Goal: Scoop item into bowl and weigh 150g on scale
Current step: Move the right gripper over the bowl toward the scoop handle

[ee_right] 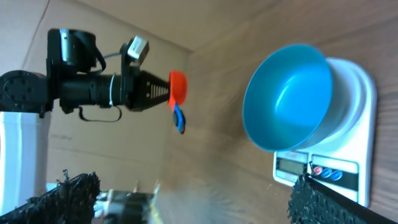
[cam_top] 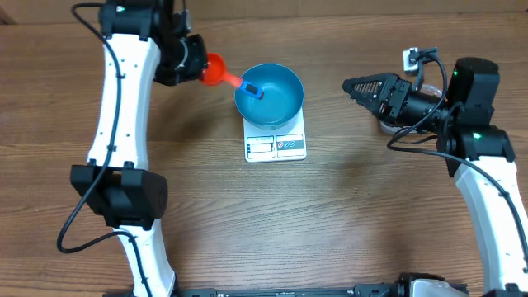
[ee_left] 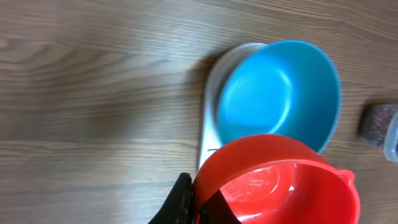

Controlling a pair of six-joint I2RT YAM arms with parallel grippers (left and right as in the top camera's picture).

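When you look from overhead, your left gripper (cam_top: 198,63) is clenched on the orange-red cup of a scoop (cam_top: 216,69), whose blue handle reaches over the rim of the light-blue bowl (cam_top: 279,103). That bowl sits on the white scale (cam_top: 276,147). The two label panels along the scale's front edge are too small for you to read. Your right gripper (cam_top: 355,85) hangs well apart to the right of the bowl, pointing toward it.

From the left wrist, you see the dark fingers (ee_left: 180,202) against the scoop's red cup, which hovers just in front of the bowl. The bowl's inside shows plain blue. At the right edge a clear tub (ee_left: 392,134) holds the dark beans (ee_left: 376,124) and rests on the wooden table (ee_left: 93,93).

From the right wrist, your right fingers (ee_right: 323,202) stand spread wide, grasping nothing. The scale's grey display and its red and blue marks show, yet no writing is legible.
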